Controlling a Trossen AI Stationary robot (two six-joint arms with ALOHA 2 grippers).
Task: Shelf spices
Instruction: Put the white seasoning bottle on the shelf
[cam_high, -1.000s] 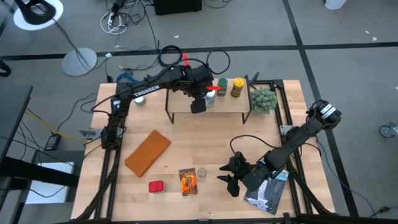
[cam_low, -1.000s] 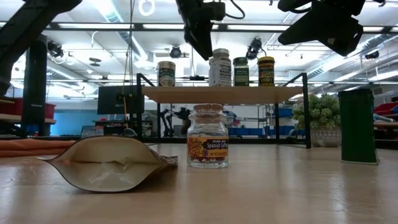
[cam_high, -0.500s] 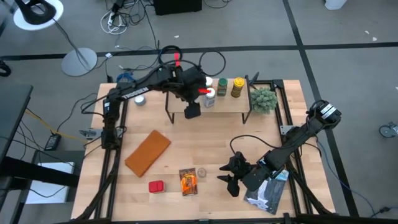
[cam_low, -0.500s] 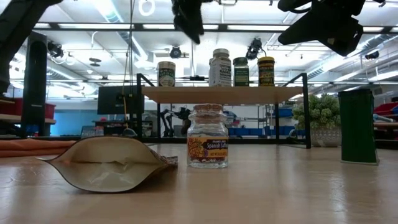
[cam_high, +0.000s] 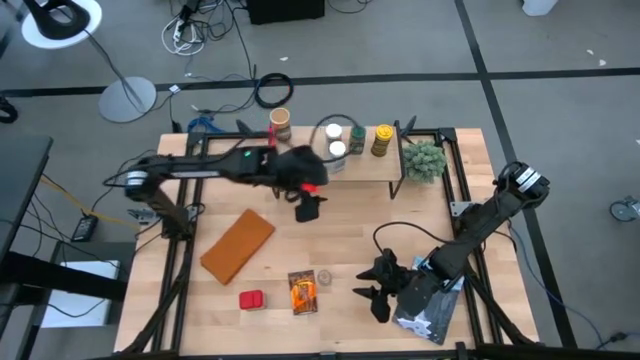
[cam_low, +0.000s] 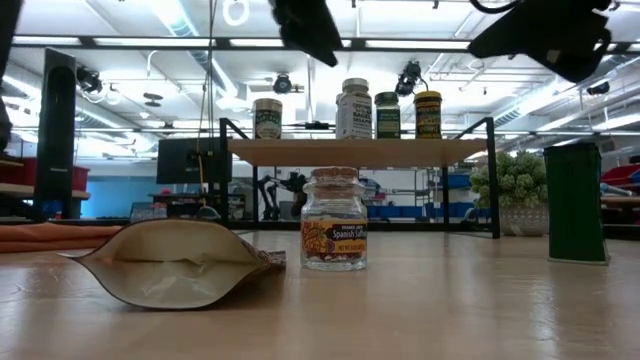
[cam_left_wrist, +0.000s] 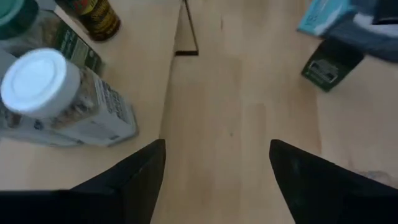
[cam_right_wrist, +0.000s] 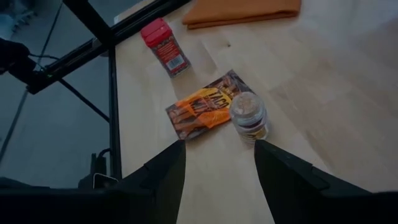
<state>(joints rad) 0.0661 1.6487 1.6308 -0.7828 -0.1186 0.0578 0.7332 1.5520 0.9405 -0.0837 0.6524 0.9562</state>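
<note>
While my left gripper (cam_high: 308, 208) hangs over the worktop (cam_high: 340, 235) just in front of the shelf (cam_high: 362, 170), its fingers (cam_left_wrist: 130, 180) are spread wide with nothing between them. From its wrist cam I'm looking down at the white-lid jar (cam_left_wrist: 59, 102) on the shelf board, with the green-lid jar (cam_left_wrist: 22, 18) and the yellow-lid jar (cam_left_wrist: 93, 15) beside it. From above, those three sit in a row on the shelf: white (cam_high: 336, 153), green (cam_high: 357, 139), yellow (cam_high: 381, 140), and a tan jar (cam_high: 280, 127) stands apart at the shelf's other end.

My right gripper (cam_high: 380, 290) is down near the front of the worktop, also open and empty. Its cam points at the cork jar (cam_right_wrist: 247, 116), which touches the orange packet (cam_right_wrist: 202, 112), with the red tin (cam_right_wrist: 163, 45) a bit further off. None of these are shelved yet. The dark box (cam_low: 574, 202) stands upright under my right arm, and the plant (cam_high: 424, 159) is just beside the shelf's end. A brown slab (cam_high: 238, 245) lies flat on the left side.
</note>
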